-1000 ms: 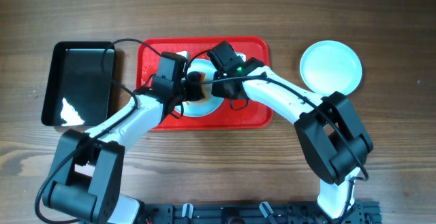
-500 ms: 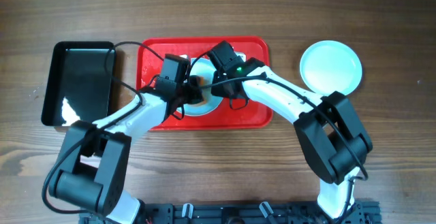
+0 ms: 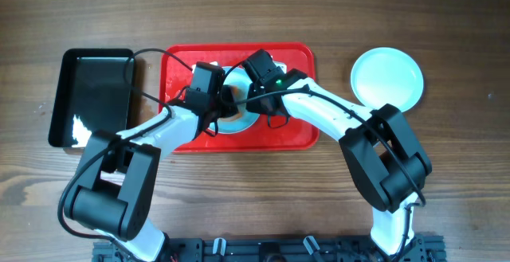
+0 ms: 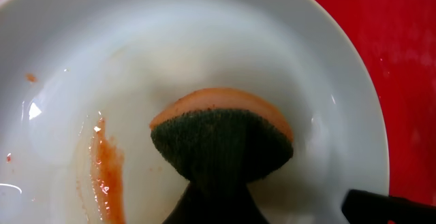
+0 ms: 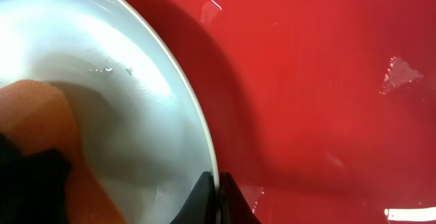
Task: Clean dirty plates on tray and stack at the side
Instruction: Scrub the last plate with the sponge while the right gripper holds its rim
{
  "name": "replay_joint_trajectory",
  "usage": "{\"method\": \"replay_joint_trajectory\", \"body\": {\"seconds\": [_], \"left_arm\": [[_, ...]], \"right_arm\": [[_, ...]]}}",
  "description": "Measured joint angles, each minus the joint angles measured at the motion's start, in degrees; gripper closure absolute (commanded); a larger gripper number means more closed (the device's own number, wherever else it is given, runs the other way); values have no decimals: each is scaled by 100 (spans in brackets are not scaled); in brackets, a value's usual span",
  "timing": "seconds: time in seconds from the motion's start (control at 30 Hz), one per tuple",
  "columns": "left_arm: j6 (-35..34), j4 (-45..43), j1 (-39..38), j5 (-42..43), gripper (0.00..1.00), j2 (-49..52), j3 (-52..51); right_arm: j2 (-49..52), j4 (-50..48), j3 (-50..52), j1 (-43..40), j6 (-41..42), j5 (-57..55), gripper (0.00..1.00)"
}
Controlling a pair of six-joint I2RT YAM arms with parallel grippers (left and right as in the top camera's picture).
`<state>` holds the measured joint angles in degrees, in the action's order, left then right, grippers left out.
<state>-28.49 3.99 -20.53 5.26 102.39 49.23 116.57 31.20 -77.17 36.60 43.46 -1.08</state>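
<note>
A pale plate [image 3: 241, 123] lies on the red tray [image 3: 296, 56], mostly hidden under both arms. In the left wrist view the plate [image 4: 204, 40] is wet and carries an orange smear [image 4: 103, 173]. My left gripper [image 3: 225, 99] [image 4: 218, 207] is shut on an orange and dark green sponge [image 4: 221, 139] and presses it onto the plate. My right gripper [image 3: 252, 96] [image 5: 218, 186] is shut on the plate's rim [image 5: 194, 108] above the tray [image 5: 327, 81]. A clean plate [image 3: 388, 79] sits on the table to the right. A third plate is not clearly visible.
A black rectangular bin [image 3: 94, 95] stands left of the tray. Cables loop from both wrists over the tray's middle. The two arms meet closely above the tray. Wooden table [image 3: 446, 158] surrounds everything.
My left gripper has moved the sponge down onto the plate. The right gripper has stayed on the rim.
</note>
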Motion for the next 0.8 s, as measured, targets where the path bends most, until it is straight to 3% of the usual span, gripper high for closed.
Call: {"method": "replay_joint_trajectory", "body": {"seconds": [0.33,0.47,0.63,0.8], "left_arm": [[55,667,46,-1764,96,-2,179],[144,931,61,-2072,96,-101,157],[168,1102,76,-1985,96,-723,-74],[184,610,-66,-938,96,-1368,-103]], "right_arm": [[0,-168,74,2,26,83,96],[0,-168,74,2,26,85,96],[0,-173,74,2,48,85,96],[0,-181,74,2,127,85,96]]}}
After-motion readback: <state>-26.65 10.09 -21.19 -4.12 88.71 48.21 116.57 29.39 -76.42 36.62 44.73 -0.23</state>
